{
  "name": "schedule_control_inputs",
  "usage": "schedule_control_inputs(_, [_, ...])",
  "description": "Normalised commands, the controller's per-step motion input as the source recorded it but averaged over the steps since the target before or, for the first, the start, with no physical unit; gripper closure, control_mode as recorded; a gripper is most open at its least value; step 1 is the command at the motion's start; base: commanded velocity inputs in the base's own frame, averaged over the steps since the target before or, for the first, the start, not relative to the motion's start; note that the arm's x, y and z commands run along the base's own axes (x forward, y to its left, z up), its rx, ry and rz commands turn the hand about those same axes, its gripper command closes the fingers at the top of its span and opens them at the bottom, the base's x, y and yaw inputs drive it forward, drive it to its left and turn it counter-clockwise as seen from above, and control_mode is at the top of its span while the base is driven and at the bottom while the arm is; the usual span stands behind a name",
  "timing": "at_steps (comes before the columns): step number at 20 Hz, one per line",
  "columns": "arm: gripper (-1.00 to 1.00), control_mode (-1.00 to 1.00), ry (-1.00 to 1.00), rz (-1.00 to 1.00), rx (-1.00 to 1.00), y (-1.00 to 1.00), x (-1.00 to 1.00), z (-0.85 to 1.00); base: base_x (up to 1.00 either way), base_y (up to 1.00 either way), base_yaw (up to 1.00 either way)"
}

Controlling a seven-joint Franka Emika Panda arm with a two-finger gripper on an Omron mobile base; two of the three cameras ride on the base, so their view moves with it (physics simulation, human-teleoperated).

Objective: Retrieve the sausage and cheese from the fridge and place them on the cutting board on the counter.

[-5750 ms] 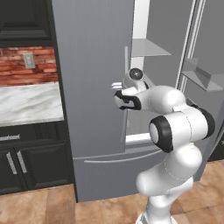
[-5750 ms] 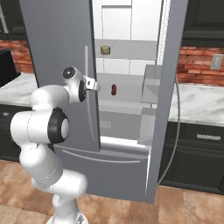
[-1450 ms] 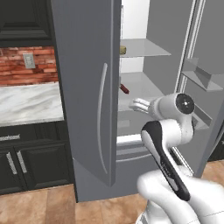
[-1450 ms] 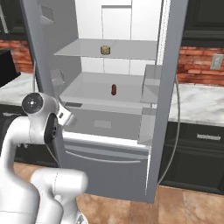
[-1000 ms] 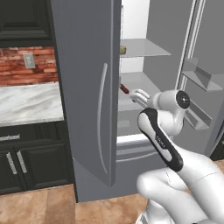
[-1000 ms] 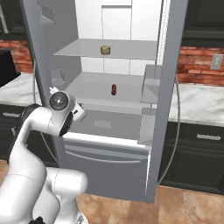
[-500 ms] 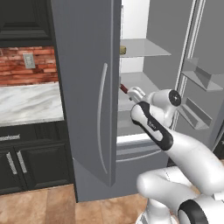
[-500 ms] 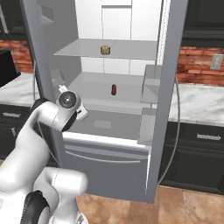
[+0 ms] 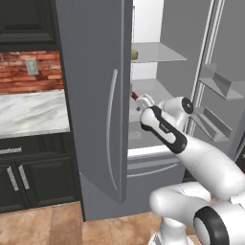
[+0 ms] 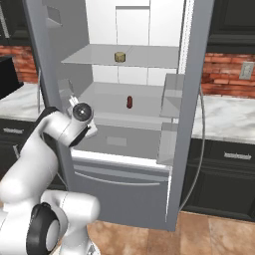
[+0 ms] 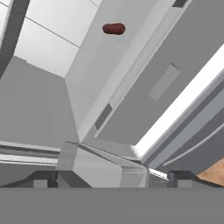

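Two items outstanding: sausage (image 10: pixel 129 102) on fridge (image 10: pixel 194 74) middle shelf, cheese (image 10: pixel 119 57) on the shelf above (neither lifted); claw (image 11: pixel 109 175) spread, empty, nearing the open fridge

Two base views flanking the open fridge (image 10: pixel 134 74); hand view close, tilted along its shelves.

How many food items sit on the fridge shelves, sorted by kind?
Sausage: 1
Cheese: 1
Total: 2
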Motion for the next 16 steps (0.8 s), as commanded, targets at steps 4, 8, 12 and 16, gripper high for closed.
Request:
schedule_control_inputs(4, [-1.00,-1.00,0.06,0.09,0.17,0.25,0.00,-0.14,0.00,0.00,0.00])
schedule_control_inputs(8, [-1.00,-1.00,0.05,0.10,0.17,0.32,0.00,-0.06,0.00,0.00,0.00])
schedule_control_inputs(12, [-1.00,-1.00,0.07,0.09,0.10,0.33,0.00,-0.09,0.00,0.00,0.00])
schedule_control_inputs(16, [-1.00,-1.00,0.03,0.10,0.06,0.40,0.00,-0.15,0.00,0.00,0.00])
